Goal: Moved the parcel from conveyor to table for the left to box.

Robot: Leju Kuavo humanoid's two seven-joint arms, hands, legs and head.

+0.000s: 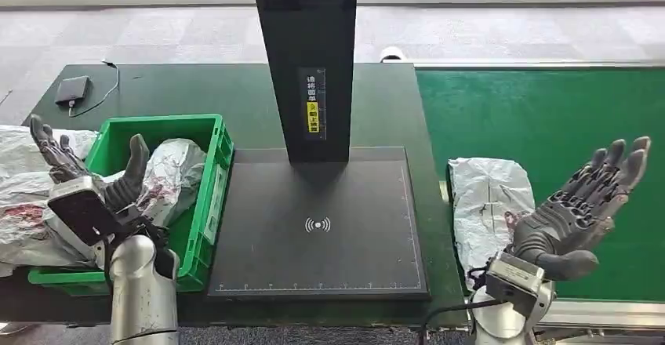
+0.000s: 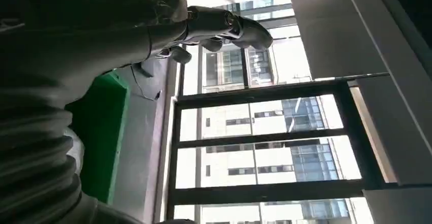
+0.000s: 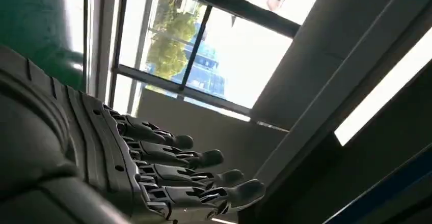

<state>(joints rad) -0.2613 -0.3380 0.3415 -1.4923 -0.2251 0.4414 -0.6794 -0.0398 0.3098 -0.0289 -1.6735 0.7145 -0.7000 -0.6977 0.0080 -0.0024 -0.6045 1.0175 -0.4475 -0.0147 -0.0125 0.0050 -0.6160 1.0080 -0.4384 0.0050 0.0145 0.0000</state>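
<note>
**Grey parcel at conveyor edge, both hands spread and holding nothing**

Head view, left to right. Crumpled grey bags (image 1: 23,196) lie at the far left of the dark counter (image 1: 235,90), partly cut off by the frame edge. Small black device (image 1: 72,90) with a cable sits at the far left rear of the counter. Left hand (image 1: 86,176) is raised palm-up over the left side of the green bin (image 1: 212,180), fingers apart, thumb upright, nothing in it. Bin holds another wrinkled grey bag (image 1: 176,172), partly hidden behind the hand. Black scanning pad (image 1: 317,227) lies in the middle of the counter, with a black post (image 1: 307,63) rising from its rear edge; yellow label on the post is too small to read.

Parcel (image 1: 488,200), grey and wrinkled, lies on the left margin of the green conveyor (image 1: 549,118), just beside the counter edge. Right hand (image 1: 584,208) is tilted above its near right corner, palm-up, fingers spread wide, empty; contact with the parcel cannot be judged from this angle.

Left wrist view: left hand fingers (image 2: 229,28) against window frames and a building outside, plus a sliver of the green bin (image 2: 102,132). Right wrist view: right hand fingers (image 3: 193,175) fanned apart, window and ceiling behind.
</note>
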